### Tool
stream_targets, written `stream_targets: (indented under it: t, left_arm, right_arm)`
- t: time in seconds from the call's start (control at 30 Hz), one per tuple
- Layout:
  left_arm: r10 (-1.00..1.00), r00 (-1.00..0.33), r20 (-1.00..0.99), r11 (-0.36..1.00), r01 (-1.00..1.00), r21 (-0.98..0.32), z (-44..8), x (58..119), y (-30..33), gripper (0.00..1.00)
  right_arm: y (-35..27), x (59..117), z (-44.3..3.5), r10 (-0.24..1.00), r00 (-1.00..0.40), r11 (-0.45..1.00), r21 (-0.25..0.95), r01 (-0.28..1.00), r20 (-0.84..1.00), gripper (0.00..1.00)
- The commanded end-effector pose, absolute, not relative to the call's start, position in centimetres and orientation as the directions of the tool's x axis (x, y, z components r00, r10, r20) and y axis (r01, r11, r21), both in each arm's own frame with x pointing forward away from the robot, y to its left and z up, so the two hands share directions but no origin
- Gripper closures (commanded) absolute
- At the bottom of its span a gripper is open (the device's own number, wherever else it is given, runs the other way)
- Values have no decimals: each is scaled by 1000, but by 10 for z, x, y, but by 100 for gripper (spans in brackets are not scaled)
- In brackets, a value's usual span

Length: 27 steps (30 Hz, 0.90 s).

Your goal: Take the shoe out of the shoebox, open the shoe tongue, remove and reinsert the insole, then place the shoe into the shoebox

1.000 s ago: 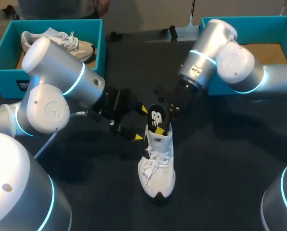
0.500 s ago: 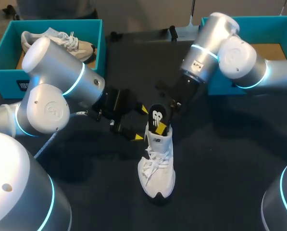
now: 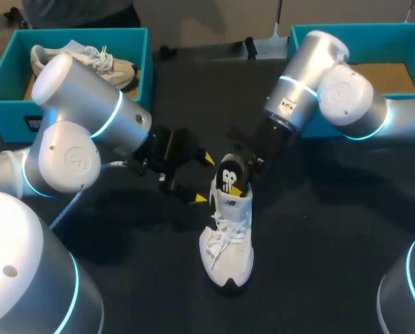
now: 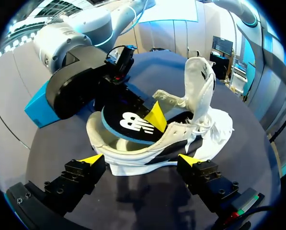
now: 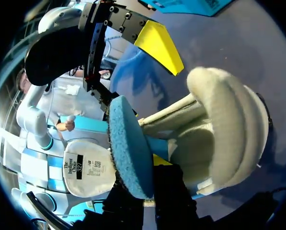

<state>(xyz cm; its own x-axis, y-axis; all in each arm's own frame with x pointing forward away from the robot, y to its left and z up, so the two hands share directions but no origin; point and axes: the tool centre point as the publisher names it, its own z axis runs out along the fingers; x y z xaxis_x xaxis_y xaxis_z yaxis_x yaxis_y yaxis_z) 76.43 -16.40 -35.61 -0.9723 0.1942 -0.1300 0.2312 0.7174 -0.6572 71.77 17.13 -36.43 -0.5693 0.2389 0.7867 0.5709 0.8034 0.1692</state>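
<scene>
A white lace-up shoe [image 3: 226,240] stands on the dark table, toe toward me. From its heel opening a black insole [image 3: 226,175] with a blue foam underside [image 5: 128,148] sticks up. My right gripper [image 3: 239,181] is shut on the insole's raised end, just above the padded heel collar [image 5: 224,139]. My left gripper [image 3: 199,178] is open at the shoe's left side, its yellow fingertips [image 4: 90,158] spread beside the heel without touching it. In the left wrist view the shoe [image 4: 200,124] and the insole [image 4: 128,122] lie just ahead of my left gripper [image 4: 139,159].
At the back left a teal shoebox [image 3: 5,83] holds a beige shoe [image 3: 89,59]. At the back right, behind my right arm, is a second teal box [image 3: 374,42]. Bare table [image 3: 318,236] lies around the shoe.
My right gripper has closed on the insole and carried it slightly down and to the right, toward the shoe's opening. The left arm and the shoe have stayed put.
</scene>
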Motion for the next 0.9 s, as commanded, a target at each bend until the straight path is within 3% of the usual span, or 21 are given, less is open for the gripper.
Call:
stream_targets:
  t: [0.03,0.23,0.9]
  left_arm:
    - [194,-972,-131,719,232,-655,-356,764,-164,0]
    - [194,-972,-131,719,232,-655,-356,764,-164,0]
    - [194,-972,-131,719,232,-655,-356,764,-164,0]
  right_arm:
    - [173,716,-363,247,-578,803,169,571,778,89]
    - [173,721,-354,253,-598,800,183,571,761,75]
    - [161,742,-328,282,-665,784,234,575,691,63]
